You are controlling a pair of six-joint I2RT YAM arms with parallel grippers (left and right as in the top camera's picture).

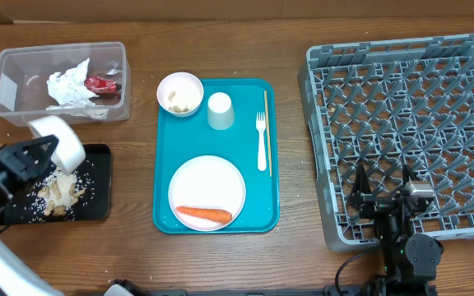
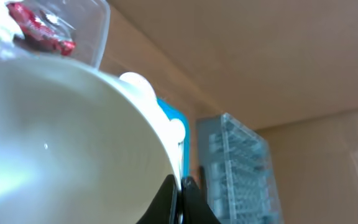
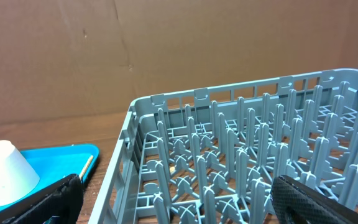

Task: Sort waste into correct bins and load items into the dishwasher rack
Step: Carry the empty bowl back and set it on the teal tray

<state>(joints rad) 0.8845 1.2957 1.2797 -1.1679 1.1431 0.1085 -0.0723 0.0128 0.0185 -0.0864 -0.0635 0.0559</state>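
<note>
Left hand [image 1: 46, 152] grips a white bowl [image 1: 58, 141] by its rim, tipped on its side above the black tray [image 1: 97, 205]. In that tray, rice grains and nut bits [image 1: 60, 193] lie in a heap. The right hand [image 1: 383, 197] hangs with its fingers spread wide, holding nothing, over the near edge of the grey rack [image 1: 410, 123].

On the teal tray [image 1: 253, 210] sit a second bowl [image 1: 179, 93], an upside-down cup [image 1: 220, 111], a fork [image 1: 261, 141] with a thin stick [image 1: 267, 131] just beside it, and a plate [image 1: 206, 185] bearing a carrot [image 1: 203, 215]. Crumpled paper [image 1: 71, 86] and a red wrapper [image 1: 101, 84] lie in the clear tub [image 1: 11, 66].
</note>
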